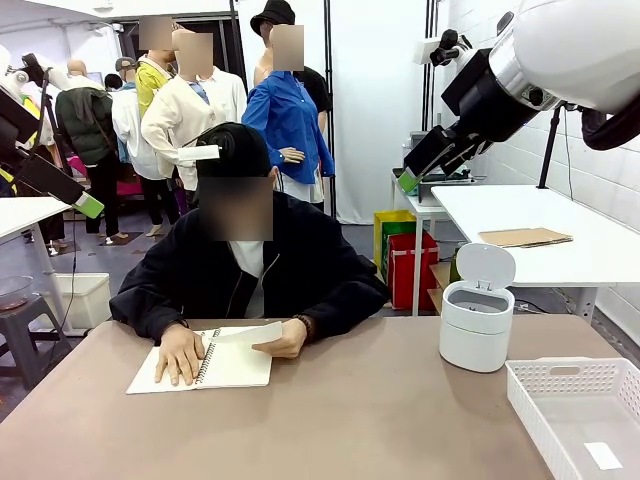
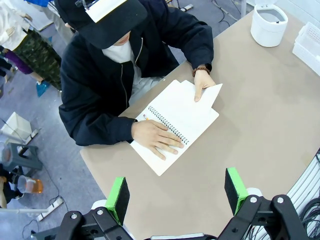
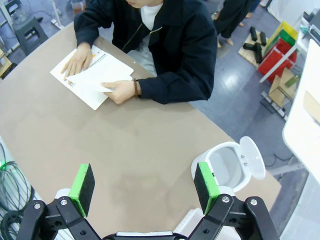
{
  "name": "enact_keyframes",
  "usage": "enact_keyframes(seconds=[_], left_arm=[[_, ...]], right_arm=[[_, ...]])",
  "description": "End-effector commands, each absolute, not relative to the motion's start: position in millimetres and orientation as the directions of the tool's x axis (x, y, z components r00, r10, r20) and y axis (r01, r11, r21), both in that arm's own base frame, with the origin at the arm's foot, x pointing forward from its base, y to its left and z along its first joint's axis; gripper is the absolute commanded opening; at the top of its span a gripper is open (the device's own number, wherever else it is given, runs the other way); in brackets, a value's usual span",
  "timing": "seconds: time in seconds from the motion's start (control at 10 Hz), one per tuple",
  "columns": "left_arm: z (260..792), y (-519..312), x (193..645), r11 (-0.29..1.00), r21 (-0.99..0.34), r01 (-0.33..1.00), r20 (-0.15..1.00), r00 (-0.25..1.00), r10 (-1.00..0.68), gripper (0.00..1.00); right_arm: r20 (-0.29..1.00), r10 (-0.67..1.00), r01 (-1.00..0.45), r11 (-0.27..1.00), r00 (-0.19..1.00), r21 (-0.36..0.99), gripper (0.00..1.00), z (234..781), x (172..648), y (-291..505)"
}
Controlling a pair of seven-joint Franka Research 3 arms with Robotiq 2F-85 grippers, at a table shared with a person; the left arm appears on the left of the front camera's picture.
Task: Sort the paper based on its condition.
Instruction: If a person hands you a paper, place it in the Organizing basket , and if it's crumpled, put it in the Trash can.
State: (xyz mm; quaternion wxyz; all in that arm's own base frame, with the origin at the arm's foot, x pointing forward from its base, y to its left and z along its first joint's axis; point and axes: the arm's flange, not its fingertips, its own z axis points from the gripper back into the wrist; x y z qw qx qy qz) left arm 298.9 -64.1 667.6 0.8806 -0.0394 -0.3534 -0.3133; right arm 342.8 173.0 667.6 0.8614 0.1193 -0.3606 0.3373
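Front view: the white basket [image 1: 575, 405] at lower right is cut off by the right and bottom edges, and the white slip [image 1: 603, 455] lying in it is too small to identify. The person's hand [image 1: 180, 352] covers part of the left page of the notebook [image 1: 240, 368], and the held paper [image 1: 252, 335] hides its upper right corner. Right wrist view: the bin [image 3: 227, 167] at lower right is partly hidden behind one pad [image 3: 205, 185] of the right gripper [image 3: 145, 187].

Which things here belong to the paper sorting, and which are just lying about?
Job: sheet in the person's hand; notebook under it; likely the bin and basket as drop spots.
Lying about: cardboard on the side table; stool; red crate.
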Motion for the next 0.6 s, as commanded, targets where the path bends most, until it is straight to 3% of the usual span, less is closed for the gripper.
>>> enact_keyframes(seconds=[0.0, 0.5], left_arm=[[668.5, -63.1, 299.5, 0.801, 0.145, 0.581, 0.648, 0.556, -0.52, 1.0], [668.5, -63.1, 299.5, 0.801, 0.145, 0.581, 0.648, 0.556, -0.52, 1.0]], right_arm=[[0.7, 0.495, -0.669, 0.743, 0.514, -0.035, 1.0, 666.3, 343.9, 173.6], [0.7, 0.495, -0.669, 0.743, 0.514, -0.035, 1.0, 666.3, 343.9, 173.6]])
